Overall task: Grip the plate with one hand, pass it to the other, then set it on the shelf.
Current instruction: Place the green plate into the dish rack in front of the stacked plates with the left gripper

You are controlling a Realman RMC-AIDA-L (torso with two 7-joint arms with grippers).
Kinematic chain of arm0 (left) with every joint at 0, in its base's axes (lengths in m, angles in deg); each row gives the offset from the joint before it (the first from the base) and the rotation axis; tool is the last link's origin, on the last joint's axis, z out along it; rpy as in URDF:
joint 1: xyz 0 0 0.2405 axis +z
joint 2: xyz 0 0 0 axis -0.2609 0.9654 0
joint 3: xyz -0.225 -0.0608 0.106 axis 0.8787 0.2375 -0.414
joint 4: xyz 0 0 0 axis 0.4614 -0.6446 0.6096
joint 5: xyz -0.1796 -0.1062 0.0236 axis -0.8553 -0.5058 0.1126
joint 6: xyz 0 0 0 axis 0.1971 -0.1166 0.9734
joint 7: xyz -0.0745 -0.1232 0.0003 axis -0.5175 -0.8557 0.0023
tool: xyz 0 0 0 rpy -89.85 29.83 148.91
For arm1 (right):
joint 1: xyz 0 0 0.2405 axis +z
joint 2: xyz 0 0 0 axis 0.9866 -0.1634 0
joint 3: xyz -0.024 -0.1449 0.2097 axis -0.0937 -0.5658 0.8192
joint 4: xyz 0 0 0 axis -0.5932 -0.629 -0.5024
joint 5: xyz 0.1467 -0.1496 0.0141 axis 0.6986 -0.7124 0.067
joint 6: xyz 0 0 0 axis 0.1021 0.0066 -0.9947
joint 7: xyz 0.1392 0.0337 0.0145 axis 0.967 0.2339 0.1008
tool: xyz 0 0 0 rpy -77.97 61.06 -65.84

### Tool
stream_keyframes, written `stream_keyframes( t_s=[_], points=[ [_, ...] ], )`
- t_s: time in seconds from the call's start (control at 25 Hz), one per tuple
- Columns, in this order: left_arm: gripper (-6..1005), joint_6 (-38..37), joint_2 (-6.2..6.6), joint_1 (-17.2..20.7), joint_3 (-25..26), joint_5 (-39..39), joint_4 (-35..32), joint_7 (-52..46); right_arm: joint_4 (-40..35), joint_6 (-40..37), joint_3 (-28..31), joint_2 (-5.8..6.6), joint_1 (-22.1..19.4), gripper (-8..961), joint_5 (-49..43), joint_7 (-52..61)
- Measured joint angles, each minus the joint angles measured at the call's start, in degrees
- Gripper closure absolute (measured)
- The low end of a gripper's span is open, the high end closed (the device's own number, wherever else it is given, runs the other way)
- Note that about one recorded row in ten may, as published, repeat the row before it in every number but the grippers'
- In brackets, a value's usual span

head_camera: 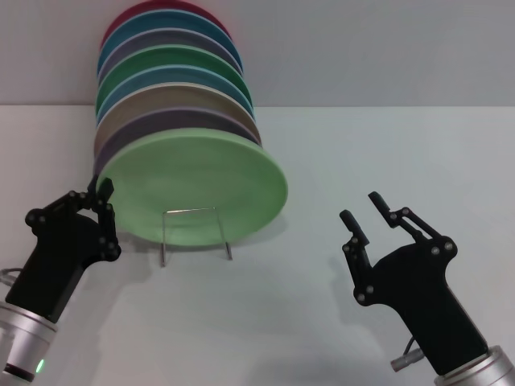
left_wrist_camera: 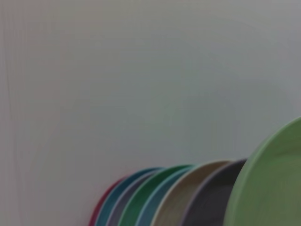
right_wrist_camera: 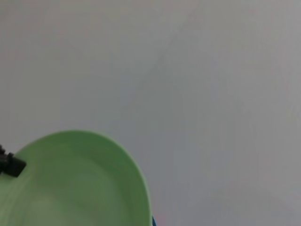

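Head view. Round, pale mint-green matte plate (head_camera: 197,191): standing tilted at the front of a row of plates, toward the table's far-left part, its lower edge at the thin chrome wire rack (head_camera: 195,232). The rack's looped front shows against the plate's lower face. Behind it, a leaning row of coloured plates (head_camera: 173,76) (purple, tan, blue, darker green, grey, teal, red at the back) runs toward the far edge. White tabletop (head_camera: 378,153).

Left black two-fingered gripper (head_camera: 103,195): near the left edge, its fingertips at the mint-green plate's left rim, pinching it. Right black two-fingered gripper (head_camera: 364,211): toward the near-right corner, well apart from the plate, fingers spread and holding nothing.

Left wrist view. The mint-green plate's rim (left_wrist_camera: 268,188) close by, with the edges of the coloured row (left_wrist_camera: 164,197) beside it.

Right wrist view. The mint-green plate's face (right_wrist_camera: 75,183), with a black fingertip of the left gripper (right_wrist_camera: 10,165) at its rim.
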Motion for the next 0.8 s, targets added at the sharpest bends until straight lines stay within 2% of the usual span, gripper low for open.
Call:
stream_keyframes(
  t_s=[0.16, 0.6, 0.68, 0.8],
  points=[
    [961, 2.2, -0.03, 0.0, 0.0, 0.1, 0.2, -0.2, -0.2, 0.0, 0.5, 0.03, 0.2, 596, 0.0, 0.1],
    [901, 2.4, 0.12, 0.4, -0.1, 0.0, 0.0, -0.6, -0.6, 0.0, 0.6, -0.03, 1.1, 563, 1.5, 0.2],
    [701, 2.3, 0.14, 0.9, -0.1, -0.1, 0.0, -0.6, -0.6, 0.1, 0.8, -0.08, 1.4, 557, 2.3, 0.2],
    [644, 0.3, 0.21, 2.8, 0.1, -0.2, 0.3, -0.7, -0.6, 0.2, 1.0, -0.11, 2.1, 548, 5.0, 0.6]
  ],
)
